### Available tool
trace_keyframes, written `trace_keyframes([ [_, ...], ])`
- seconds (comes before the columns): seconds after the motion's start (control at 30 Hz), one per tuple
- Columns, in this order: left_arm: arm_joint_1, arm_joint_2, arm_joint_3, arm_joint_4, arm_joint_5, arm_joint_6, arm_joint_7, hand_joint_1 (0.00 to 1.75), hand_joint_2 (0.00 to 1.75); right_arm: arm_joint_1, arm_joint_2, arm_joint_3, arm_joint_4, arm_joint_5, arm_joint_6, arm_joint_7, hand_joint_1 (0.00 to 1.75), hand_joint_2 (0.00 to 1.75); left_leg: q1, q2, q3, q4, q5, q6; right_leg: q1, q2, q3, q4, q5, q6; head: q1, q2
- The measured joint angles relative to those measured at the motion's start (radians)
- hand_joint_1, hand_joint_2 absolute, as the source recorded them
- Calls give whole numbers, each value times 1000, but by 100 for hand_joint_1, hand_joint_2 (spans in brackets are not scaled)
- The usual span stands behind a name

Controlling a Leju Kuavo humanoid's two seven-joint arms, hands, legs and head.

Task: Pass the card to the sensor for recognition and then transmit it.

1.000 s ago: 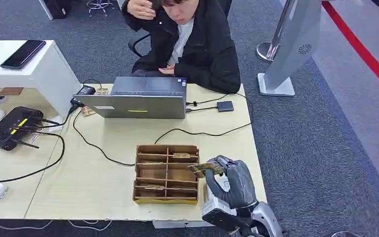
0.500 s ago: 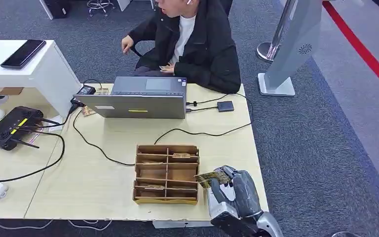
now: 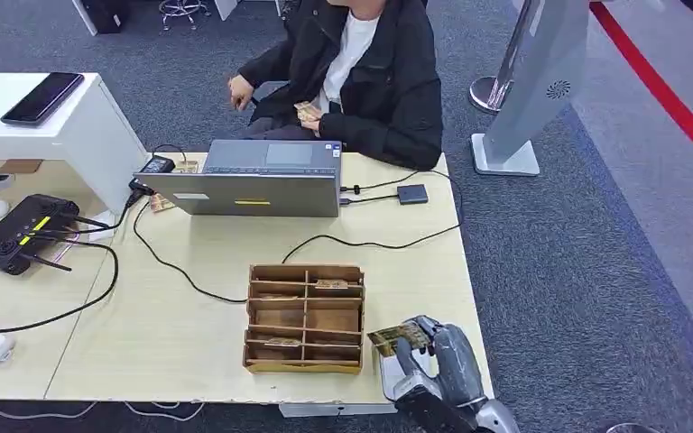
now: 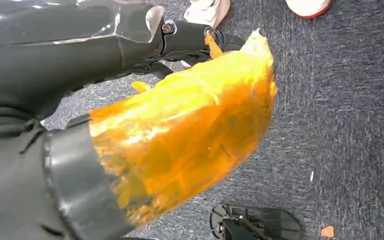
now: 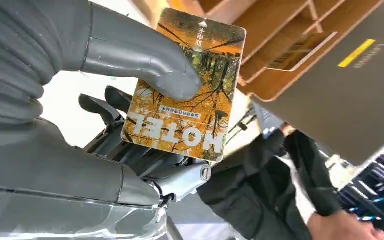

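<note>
Table (image 3: 189, 334): pale wood, with a white raised shelf at its far left.
Person (image 3: 370, 77): sits behind the table's far edge in a dark jacket, one hand raised beside the body.
Laptop (image 3: 253, 185): grey, at the far edge before the person, cables running off both its sides.
Tray (image 3: 305, 317): brown cardboard, divided into compartments, near the front edge; a few cards lie in some of them.
Router (image 3: 20, 234): black, with antennas, at the table's left.
Sensor (image 3: 411, 194): flat white box right of the tray, below the right hand.
Right hand (image 3: 433, 361): at the table's front right corner, just right of the tray, thumb (image 5: 145, 60) pressed on the card's face and dark fingers behind it, so the card is pinched.
Left hand (image 4: 180, 130): over dark carpet, mostly under orange wrapping; I cannot tell how far its fingers are open or whether it has hold of anything.
Card (image 5: 185, 85): an orange hotel card with a tree picture, held above the table beside the tray's right front corner.
</note>
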Motion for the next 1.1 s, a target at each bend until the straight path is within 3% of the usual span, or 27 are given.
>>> trace_keyframes([
  [1.1, -1, 0, -31, 0, -1, 0, 0, 0, 0, -20, -13, 47, 190, -31, -21, 68, 175, 175, 0, 0, 0, 0, 0, 0, 0, 0, 0, 0, 0, 0, 0, 0],
])
